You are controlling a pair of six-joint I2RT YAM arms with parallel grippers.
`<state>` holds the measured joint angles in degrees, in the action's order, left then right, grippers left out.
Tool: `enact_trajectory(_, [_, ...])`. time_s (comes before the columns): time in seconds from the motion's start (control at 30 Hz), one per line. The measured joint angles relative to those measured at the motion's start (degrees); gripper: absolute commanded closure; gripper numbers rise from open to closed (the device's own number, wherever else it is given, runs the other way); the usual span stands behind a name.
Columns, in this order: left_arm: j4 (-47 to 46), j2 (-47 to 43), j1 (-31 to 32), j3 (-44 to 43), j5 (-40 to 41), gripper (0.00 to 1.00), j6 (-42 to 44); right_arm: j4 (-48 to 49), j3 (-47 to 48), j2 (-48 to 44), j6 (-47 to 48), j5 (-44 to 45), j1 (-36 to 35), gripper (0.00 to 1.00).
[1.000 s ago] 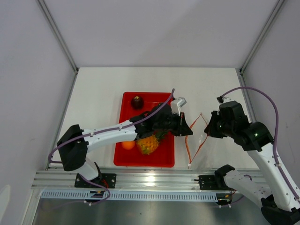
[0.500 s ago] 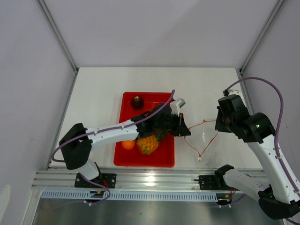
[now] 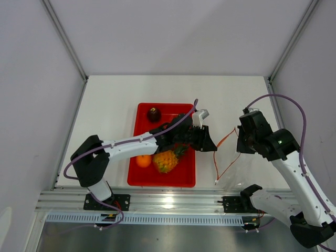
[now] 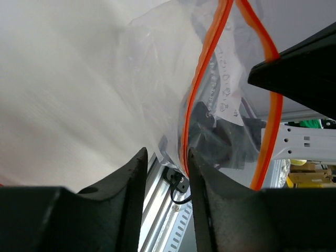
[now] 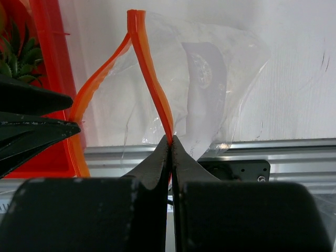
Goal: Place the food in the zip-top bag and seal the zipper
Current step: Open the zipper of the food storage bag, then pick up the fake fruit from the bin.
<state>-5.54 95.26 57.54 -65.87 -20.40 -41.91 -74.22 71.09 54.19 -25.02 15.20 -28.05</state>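
right gripper (image 5: 170,140) jaws clamped on zipper (image 5: 149,73), lifting zip-top bag (image 5: 210,68). left gripper (image 4: 165,155) jaws apart, gripping nothing. risk: one-sided hold, mouth sags shut before food (image 3: 166,160) enters.

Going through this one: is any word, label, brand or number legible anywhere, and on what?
None can be read.
The zip-top bag carries small grey print, which is too blurred to read in the left wrist view. In the right wrist view the print is only a faint round mark.
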Motion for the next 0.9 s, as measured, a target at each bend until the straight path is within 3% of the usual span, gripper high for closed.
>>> enact_trajectory(0.17, [-2.43, -0.13, -0.55, 0.94, -0.96, 0.53, 0.61, 0.72, -0.28, -0.11, 0.00, -0.72, 0.00, 1.00])
enact_trajectory(0.37, [0.02, -4.61, -1.22, 2.56, 1.16, 0.34, 3.85, 1.75, -1.75, -0.31, 0.00, -1.38, 0.00, 1.00])
enact_trajectory(0.43, [1.25, -7.74, -1.25, 2.93, 2.54, 0.23, 5.25, 1.99, -2.40, -0.31, 0.02, -1.68, 0.00, 1.00])
enact_trajectory(0.5, [2.73, -11.74, -1.27, 3.23, 4.31, 0.01, 7.04, 2.14, -2.75, -0.31, 0.02, -2.08, 0.00, 1.00])
enact_trajectory(0.73, [8.85, -22.88, -2.27, 5.05, 9.70, 0.00, 11.82, 2.49, -2.82, -0.50, 0.07, -2.62, 0.00, 1.00])
enact_trajectory(0.9, [13.29, -26.71, -7.78, 12.35, 7.56, 0.01, 12.09, 4.24, -3.41, -1.51, 0.24, -3.98, 0.00, 1.00])
